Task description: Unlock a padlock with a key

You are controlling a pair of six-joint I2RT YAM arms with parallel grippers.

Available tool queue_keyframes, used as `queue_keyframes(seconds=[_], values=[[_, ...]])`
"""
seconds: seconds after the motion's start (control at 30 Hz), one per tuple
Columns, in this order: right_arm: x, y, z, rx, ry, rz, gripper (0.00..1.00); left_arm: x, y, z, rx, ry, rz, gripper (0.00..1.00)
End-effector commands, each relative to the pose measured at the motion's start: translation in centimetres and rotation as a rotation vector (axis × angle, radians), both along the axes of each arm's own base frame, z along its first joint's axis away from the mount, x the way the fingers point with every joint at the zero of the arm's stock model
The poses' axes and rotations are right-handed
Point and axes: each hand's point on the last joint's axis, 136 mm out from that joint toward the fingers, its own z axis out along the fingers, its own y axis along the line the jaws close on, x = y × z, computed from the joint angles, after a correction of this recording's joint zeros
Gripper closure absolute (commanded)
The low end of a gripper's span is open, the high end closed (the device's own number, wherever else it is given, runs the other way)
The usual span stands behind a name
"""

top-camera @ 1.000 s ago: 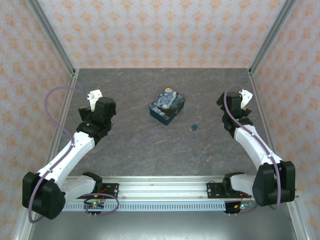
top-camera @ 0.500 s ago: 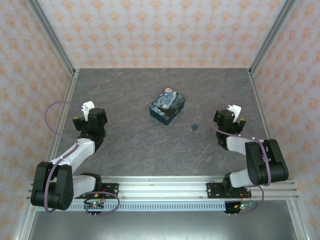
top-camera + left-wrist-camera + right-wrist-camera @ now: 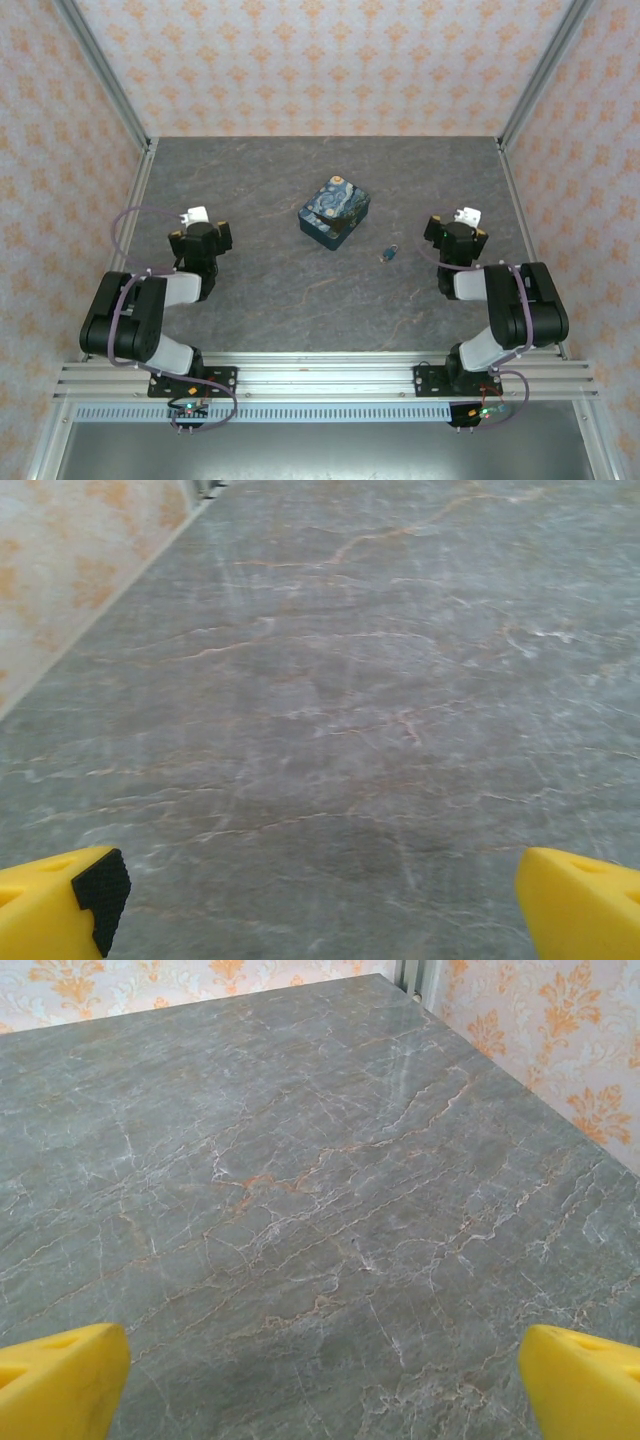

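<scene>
my left gripper (image 3: 320,912) and right gripper (image 3: 322,1380) both gape wide, holding nothing, above the grey table (image 3: 270,295); the padlock (image 3: 390,253) lies near the blue swirly box (image 3: 335,212).

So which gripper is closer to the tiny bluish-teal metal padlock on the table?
Right. The right gripper sits just right of the padlock; the left gripper is far to its left.

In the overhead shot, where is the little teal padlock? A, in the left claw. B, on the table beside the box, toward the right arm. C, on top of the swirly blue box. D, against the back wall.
B: the padlock lies on the bare table, apart from the swirly blue box, on the side of the right arm.
</scene>
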Motion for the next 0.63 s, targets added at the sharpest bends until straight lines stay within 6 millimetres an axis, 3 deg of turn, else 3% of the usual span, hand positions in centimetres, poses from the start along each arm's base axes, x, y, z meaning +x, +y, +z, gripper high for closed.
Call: queue_keyframes(seconds=[0.0, 0.6], values=[[0.56, 0.36, 0.83, 0.025, -0.030, 0.019, 0.01, 1.73, -1.39, 1.87, 0.004, -0.076, -0.093, 0.00], [0.57, 0.50, 0.80, 0.024, -0.029, 0.029, 0.01, 1.76, -1.37, 1.78, 0.003, -0.073, -0.093, 0.00]])
